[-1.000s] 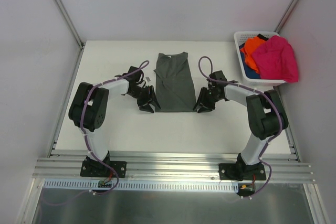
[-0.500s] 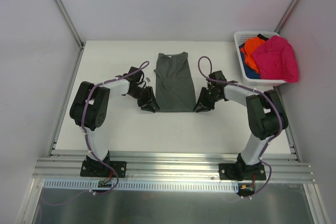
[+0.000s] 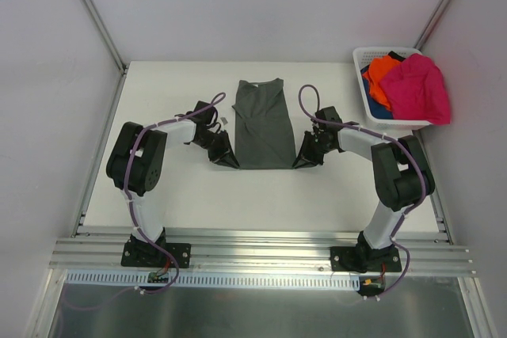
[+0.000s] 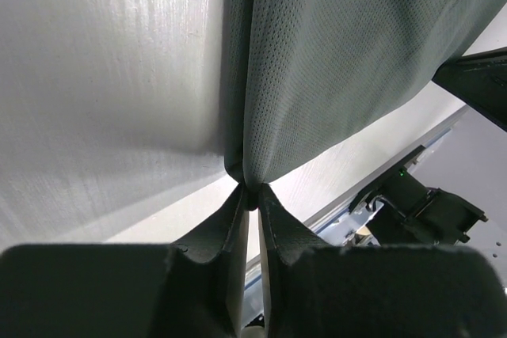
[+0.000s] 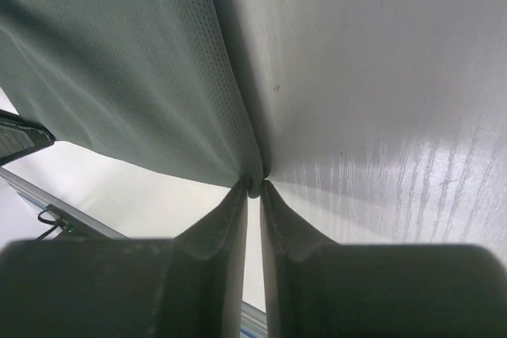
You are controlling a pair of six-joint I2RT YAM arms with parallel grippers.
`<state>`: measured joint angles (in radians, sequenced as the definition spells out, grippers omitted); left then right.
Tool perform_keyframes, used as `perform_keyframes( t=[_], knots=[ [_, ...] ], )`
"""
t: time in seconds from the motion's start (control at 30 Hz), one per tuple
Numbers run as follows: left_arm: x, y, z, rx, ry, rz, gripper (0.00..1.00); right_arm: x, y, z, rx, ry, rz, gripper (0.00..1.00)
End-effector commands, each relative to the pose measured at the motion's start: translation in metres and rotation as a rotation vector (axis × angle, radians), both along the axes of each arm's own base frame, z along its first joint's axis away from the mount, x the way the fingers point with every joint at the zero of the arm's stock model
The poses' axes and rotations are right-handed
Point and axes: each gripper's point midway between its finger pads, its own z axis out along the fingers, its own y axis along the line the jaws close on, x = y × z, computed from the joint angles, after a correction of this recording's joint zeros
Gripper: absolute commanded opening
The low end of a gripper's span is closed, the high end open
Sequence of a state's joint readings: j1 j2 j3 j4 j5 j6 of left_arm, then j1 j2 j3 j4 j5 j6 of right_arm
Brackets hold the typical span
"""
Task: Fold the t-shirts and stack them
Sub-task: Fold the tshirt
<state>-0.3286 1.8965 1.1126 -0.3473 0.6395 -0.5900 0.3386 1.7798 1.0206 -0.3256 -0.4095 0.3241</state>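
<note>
Jaws both clamp near corners of the grey-green shirt (image 3: 261, 124); basket (image 3: 374, 51) sits far right.

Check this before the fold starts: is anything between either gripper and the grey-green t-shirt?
Nothing visible. The left gripper and right gripper each pinch a near corner of the grey-green t-shirt directly.

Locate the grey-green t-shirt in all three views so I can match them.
Top external: grey-green t-shirt lies flat mid-table, between the two arms.
Left wrist: grey-green t-shirt fills the upper right, corner pinched in the left tool.
Right wrist: grey-green t-shirt fills the upper left, corner pinched in the right tool.
Shared landmark: the white table beneath it.
</note>
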Motion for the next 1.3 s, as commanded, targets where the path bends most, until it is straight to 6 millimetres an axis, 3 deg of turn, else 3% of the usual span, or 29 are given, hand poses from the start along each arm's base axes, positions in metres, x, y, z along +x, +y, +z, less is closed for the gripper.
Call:
perform_keyframes(
  t=[0.0,0.3,0.7,1.07,1.27],
  knots=[
    [-0.008,-0.008,0.006,-0.033,0.015,-0.015,0.07,0.004,0.009,0.013,0.040,-0.034,0.024,0.13],
    [-0.015,-0.007,0.020,-0.055,-0.005,-0.019,0.00,0.000,0.011,0.030,0.065,-0.066,0.041,0.01],
    [-0.021,-0.006,0.049,-0.065,-0.112,-0.048,0.00,-0.017,0.012,0.052,0.088,-0.119,0.070,0.01],
    [-0.026,0.002,0.088,-0.057,-0.260,-0.078,0.00,-0.025,0.015,0.085,0.094,-0.202,0.113,0.01],
    [-0.031,0.009,0.100,-0.042,-0.324,-0.092,0.00,-0.033,0.018,0.101,0.093,-0.256,0.144,0.01]
  ],
)
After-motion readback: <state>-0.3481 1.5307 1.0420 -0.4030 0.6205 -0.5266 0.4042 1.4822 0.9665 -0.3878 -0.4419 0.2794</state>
